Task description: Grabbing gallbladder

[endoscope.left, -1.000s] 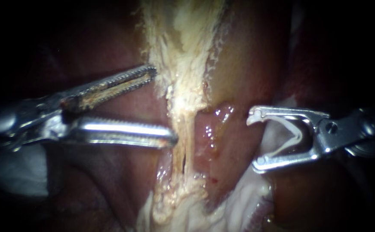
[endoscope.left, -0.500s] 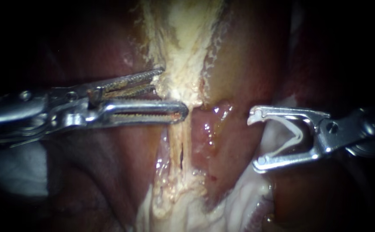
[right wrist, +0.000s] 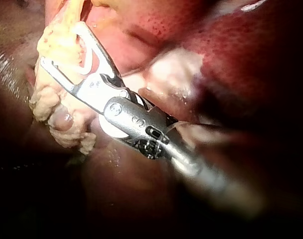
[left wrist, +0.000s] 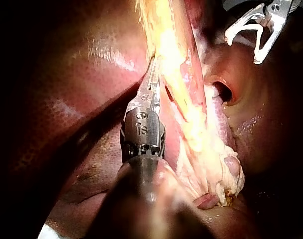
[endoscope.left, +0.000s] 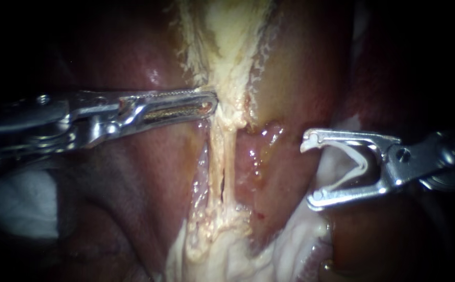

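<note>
The left instrument is seen with its jaws pressed nearly together, and the near edge of a pale fibrous band is pinched between their tips. From the left wrist view the same jaws are seen from behind, closed to a narrow line, with the tips buried in the band's edge.

The gallbladder is taken to be the pale yellow-white upper part of the band, above the two thin strands; its lower end is gripped at the near edge by the jaws. Dark red liver is seen below and beside the left shaft, and a white gauze is visible under its rear part.

The right instrument is held apart from the band, facing the left one, with glistening pink tissue between them. Its jaws are spread wide, and a white clip is seated against both of them; no tissue is enclosed. In the right wrist view these jaws are seen against lumpy pale tissue.
</note>
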`<action>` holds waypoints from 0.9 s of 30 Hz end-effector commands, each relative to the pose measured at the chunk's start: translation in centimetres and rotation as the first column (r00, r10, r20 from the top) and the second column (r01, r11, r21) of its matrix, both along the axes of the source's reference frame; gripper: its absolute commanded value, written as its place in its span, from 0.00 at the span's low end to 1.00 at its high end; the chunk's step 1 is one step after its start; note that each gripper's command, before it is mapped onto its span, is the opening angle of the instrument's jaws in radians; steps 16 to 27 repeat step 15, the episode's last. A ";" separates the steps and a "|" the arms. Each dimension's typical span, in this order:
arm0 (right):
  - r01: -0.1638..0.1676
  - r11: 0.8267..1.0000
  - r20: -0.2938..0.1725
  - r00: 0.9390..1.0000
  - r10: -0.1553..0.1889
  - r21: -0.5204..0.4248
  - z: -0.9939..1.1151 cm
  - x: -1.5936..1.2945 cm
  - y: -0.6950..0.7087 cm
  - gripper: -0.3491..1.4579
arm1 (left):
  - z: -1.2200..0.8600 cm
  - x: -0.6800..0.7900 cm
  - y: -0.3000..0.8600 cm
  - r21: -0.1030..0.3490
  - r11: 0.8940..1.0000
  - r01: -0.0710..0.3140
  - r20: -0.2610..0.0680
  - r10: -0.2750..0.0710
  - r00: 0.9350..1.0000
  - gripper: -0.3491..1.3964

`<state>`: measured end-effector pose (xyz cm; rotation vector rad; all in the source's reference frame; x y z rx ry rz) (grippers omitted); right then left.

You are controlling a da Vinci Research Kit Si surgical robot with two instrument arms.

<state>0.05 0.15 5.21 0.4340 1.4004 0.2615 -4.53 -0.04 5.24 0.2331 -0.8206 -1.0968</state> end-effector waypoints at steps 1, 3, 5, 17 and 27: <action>0.000 1.000 0.000 1.000 0.000 0.000 0.00 0.00 0.00 0.51 | -0.02 0.00 -0.01 0.008 1.000 0.000 -0.001 0.000 1.000 0.00; 0.000 1.000 0.000 1.000 0.000 0.000 0.00 0.00 0.00 0.51 | -0.03 0.01 -0.02 0.013 1.000 -0.006 -0.002 0.006 1.000 0.00; -0.001 1.000 0.000 1.000 0.001 0.000 0.00 0.00 0.00 0.51 | -0.03 0.01 -0.02 0.014 1.000 -0.007 0.000 0.007 1.000 0.00; -0.001 1.000 0.001 1.000 0.001 0.000 0.01 0.01 0.00 0.51 | -0.04 0.00 -0.03 0.018 1.000 -0.012 0.005 0.012 1.000 0.00; -0.001 1.000 0.001 1.000 0.001 0.000 0.01 0.01 0.00 0.51 | -0.04 0.00 -0.03 0.018 1.000 -0.012 0.005 0.012 1.000 0.00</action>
